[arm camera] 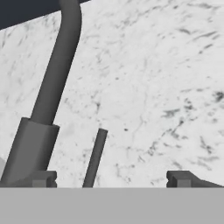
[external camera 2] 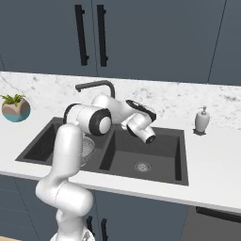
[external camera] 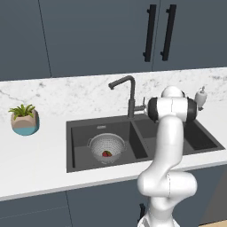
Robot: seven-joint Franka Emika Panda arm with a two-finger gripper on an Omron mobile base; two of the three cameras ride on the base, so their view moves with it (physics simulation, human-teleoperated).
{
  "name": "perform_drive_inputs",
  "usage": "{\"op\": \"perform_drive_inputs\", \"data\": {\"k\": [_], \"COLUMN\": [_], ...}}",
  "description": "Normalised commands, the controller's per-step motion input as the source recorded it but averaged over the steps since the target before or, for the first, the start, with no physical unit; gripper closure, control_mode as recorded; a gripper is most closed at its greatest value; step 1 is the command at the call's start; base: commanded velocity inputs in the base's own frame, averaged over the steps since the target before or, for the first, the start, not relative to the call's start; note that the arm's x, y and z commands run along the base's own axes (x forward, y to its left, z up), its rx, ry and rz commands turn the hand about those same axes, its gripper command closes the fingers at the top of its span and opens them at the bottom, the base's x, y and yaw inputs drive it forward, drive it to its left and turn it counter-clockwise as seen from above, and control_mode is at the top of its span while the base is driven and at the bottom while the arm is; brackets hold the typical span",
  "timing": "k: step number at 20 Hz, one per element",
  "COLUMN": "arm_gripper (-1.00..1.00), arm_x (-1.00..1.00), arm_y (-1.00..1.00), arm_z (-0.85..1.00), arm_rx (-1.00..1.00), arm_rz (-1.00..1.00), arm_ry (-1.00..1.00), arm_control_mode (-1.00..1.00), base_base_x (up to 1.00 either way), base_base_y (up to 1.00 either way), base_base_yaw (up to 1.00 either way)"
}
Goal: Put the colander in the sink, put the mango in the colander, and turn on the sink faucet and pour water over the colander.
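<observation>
The silver colander [external camera: 107,147] sits in the left basin of the dark sink [external camera: 80,148], with the small reddish mango [external camera: 107,154] inside it. The tall dark faucet [external camera: 130,95] stands behind the divider, its spout bent toward the left basin. In the hand view my gripper [arm camera: 111,179] is open and faces the marble backsplash. The faucet post [arm camera: 48,100] rises at the left, and the thin lever [arm camera: 96,155] stands between the two fingertips [arm camera: 43,178], touching neither. From the right base view the hand [external camera 2: 140,115] hovers over the sink [external camera 2: 181,155] by the faucet [external camera 2: 96,85]; a slice of colander [external camera 2: 87,147] shows behind my arm.
A white soap dispenser [external camera: 201,97] stands on the counter right of the sink. A potted plant [external camera: 24,119] sits at the far left. Dark wall cabinets with black handles [external camera: 150,33] hang above. My own elbow [external camera: 172,109] blocks the right basin in the left base view.
</observation>
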Motion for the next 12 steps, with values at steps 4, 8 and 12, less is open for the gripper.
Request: {"op": "perform_drive_inputs", "data": {"k": [4,8,12], "arm_gripper": [-1.00,-1.00,-1.00], "arm_x": [0.37,0.35,0.24], "arm_y": [0.07,-0.01,-0.06], "arm_z": [-0.02,-0.04,-0.13], "arm_rx": [0.06,0.05,0.06], "arm_rz": [-0.02,0.00,0.00], "arm_ry": [0.00,0.01,0.03], "arm_control_mode": [-1.00,-1.00,-1.00], "base_base_x": [0.00,0.00,0.00], "base_base_y": [0.00,0.00,0.00], "base_base_yaw": [0.00,0.00,0.00]}}
